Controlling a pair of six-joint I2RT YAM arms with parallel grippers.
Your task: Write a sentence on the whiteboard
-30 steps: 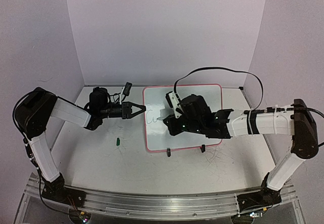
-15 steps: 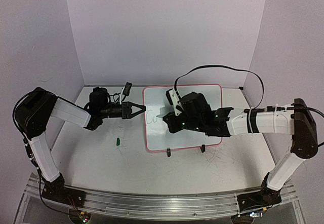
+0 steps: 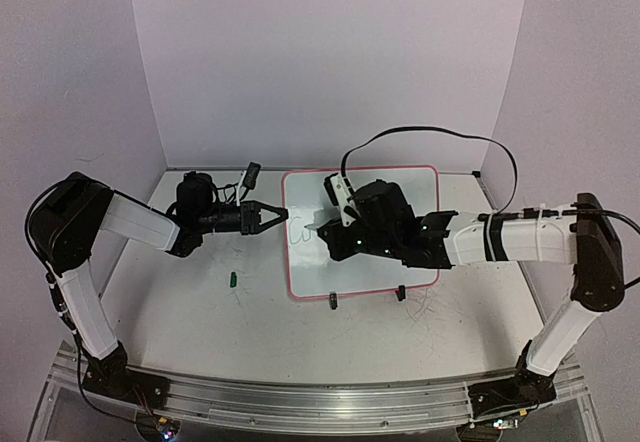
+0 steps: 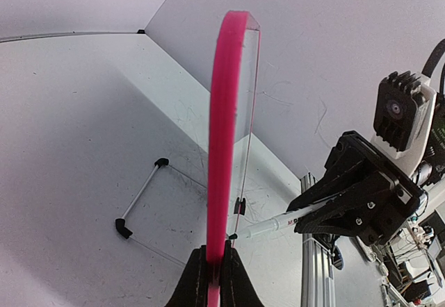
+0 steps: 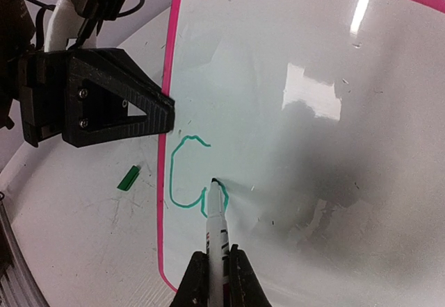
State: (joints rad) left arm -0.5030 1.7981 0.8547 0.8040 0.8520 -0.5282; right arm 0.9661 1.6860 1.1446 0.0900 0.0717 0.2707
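On the table [image 3: 200, 302], set back of centre, the whiteboard [image 3: 305, 267] leans on its wire stand, facing the arms with its long side running left to right. The left gripper [image 3: 280, 218] is pressed together on its pink left rim, seemingly steadying it. The right gripper [image 5: 217, 269] pinches a marker [image 5: 217, 227], which points leftward with its tip on the board. The sentence [image 5: 170, 175] shows only "C" and a started letter; next I'd expect that loop closed, then writing rightward.

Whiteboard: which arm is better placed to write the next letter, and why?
Right. The right end effector grips the marker, tip on the whiteboard beside the green C; the left end effector is clamped on the pink frame, steadying it.
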